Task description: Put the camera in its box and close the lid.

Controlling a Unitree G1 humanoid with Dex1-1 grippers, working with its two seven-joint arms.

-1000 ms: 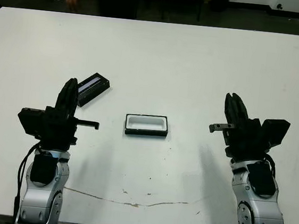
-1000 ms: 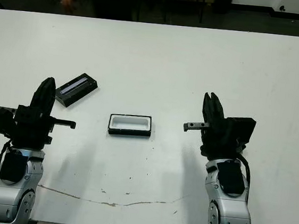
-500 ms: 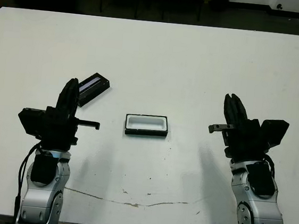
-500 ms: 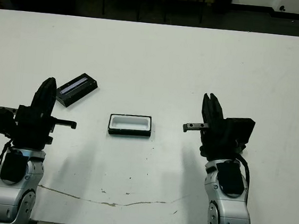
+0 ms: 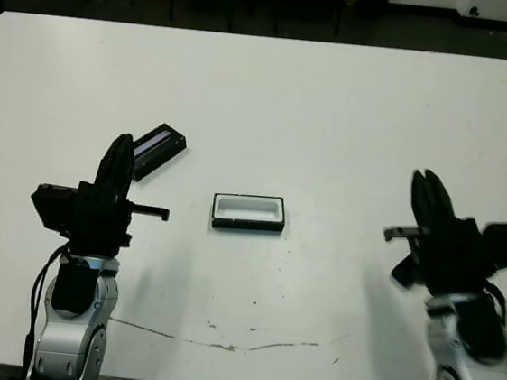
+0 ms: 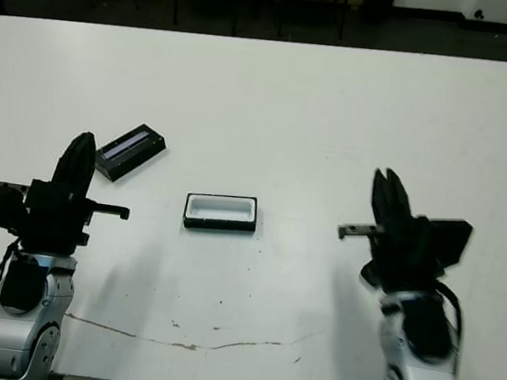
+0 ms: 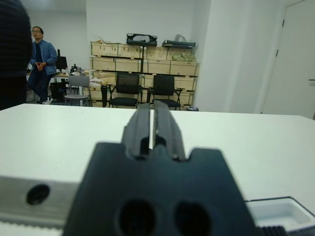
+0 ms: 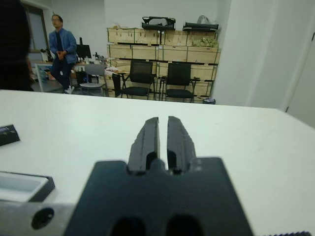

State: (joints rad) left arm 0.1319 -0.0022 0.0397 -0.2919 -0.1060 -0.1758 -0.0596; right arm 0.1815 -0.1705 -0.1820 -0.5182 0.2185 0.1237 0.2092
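Right gripper shifted further right vs 1 s ago, away from box; fingers nearly together, empty. Left gripper unmoved, pinched together, empty. Lid far-left of box. Camera partly visible behind right gripper, so nothing packed yet.

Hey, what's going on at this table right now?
Nothing is being handled. The open box sits in the middle of the white table, its white inside empty. The lid lies apart, beyond the left gripper. Both it and the right gripper hover shut, holding nothing. The camera is partly visible behind the right gripper.
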